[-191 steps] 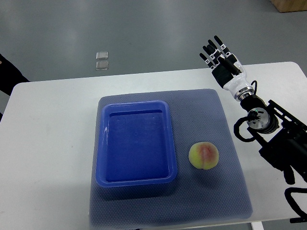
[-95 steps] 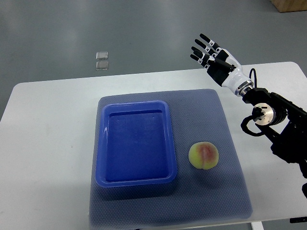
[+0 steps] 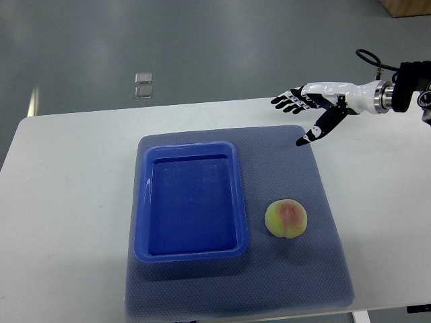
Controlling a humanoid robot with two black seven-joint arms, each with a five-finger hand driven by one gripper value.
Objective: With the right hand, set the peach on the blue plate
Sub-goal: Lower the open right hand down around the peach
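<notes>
Swinging round from upright to level, my right hand (image 3: 311,108) now reaches over the bench's far edge, fingers spread, empty; the peach (image 3: 287,219) waits beside the blue plate (image 3: 191,200).

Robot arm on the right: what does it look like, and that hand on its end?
The right hand has a glossy white shell with black finger joints and black fingertips. Behind it sits a white forearm, a ringed metallic wrist collar and a black housing, with a black cable looping above. No left arm shows.
</notes>
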